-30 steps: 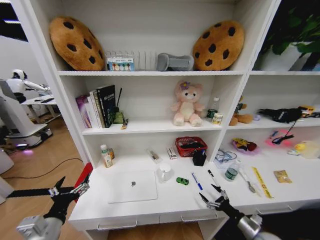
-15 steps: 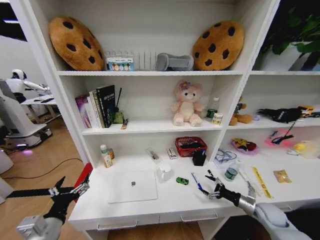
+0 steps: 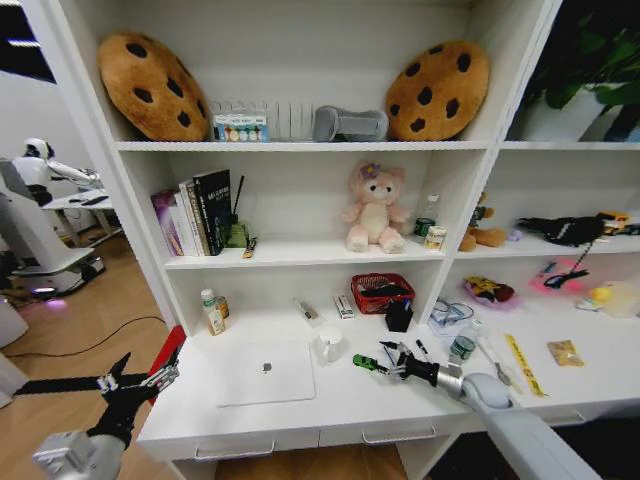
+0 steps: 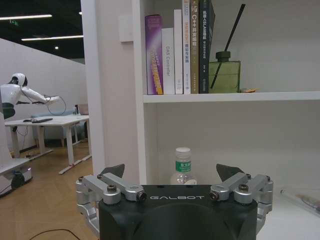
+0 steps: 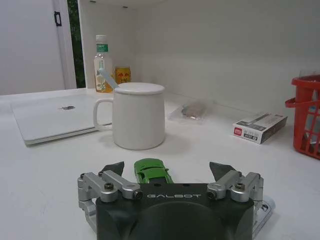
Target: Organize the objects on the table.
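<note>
The right end effector [image 3: 383, 362] now sits farther forward and to the left over the tabletop [image 3: 350, 400] than a second ago. Then it hovered near the front edge, below the pens; half a second ago it was among the pens. Now its spread fingers reach the tiny green toy car [image 3: 365, 362], which lies between the open fingertips in the right wrist view [image 5: 151, 171]. More of the right arm now stretches across the tabletop.

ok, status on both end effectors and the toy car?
Right end effector open, straddling green toy car, not gripping. Left end effector open, parked off the desk's left end. White mug just beyond car.
</note>
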